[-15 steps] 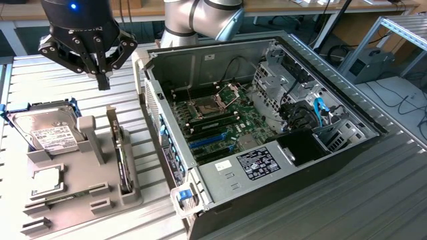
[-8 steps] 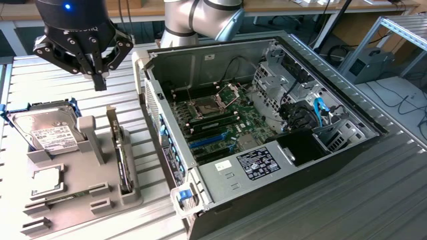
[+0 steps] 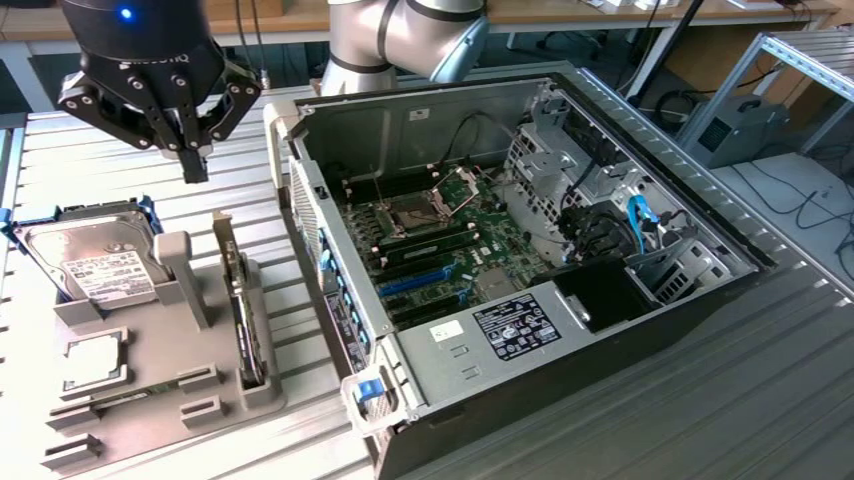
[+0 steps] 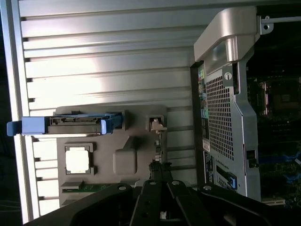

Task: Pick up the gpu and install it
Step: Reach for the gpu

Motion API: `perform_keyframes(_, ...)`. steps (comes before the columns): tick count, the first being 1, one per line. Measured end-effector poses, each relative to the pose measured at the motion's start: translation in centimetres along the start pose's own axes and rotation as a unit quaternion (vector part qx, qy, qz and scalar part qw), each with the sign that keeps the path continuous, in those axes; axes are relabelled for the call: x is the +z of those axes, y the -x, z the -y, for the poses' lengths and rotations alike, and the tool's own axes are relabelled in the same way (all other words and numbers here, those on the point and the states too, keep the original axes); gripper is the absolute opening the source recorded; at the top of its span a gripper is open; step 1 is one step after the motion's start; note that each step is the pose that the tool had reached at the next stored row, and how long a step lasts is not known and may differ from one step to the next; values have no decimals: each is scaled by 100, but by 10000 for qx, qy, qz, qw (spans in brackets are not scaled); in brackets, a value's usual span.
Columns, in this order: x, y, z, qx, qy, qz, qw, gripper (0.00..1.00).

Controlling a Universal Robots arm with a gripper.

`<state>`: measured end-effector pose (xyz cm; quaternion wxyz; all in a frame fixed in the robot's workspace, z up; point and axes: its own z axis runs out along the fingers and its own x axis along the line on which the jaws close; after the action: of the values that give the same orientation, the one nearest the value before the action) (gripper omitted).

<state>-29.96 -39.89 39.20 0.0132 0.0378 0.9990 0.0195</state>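
The gpu (image 3: 240, 318) is a thin dark card standing on edge in a slot of the grey holder (image 3: 160, 400), on the exterior view's left. Its silver bracket end (image 4: 156, 125) also appears edge-on in the wrist view. My gripper (image 3: 195, 168) hangs in the air above the holder, over the far end of the card. Its fingers are shut together with nothing between them. In the wrist view the gripper (image 4: 160, 166) sits directly over the line of the gpu (image 4: 158, 149). The open computer case (image 3: 534, 260) lies beside the holder with its motherboard (image 3: 441, 250) exposed.
On the holder are also a silver hard drive (image 3: 94, 265) in a blue caddy (image 4: 66, 125), a square processor chip (image 3: 91, 362) and a memory stick (image 4: 89, 188). The ribbed metal table (image 3: 747, 400) extends around the case. The arm's base (image 3: 400, 40) stands behind the case.
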Motion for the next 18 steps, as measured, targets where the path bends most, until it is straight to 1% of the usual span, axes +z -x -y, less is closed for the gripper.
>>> perform_keyframes(18,0,-109,8,0,-9,1,10000,11)
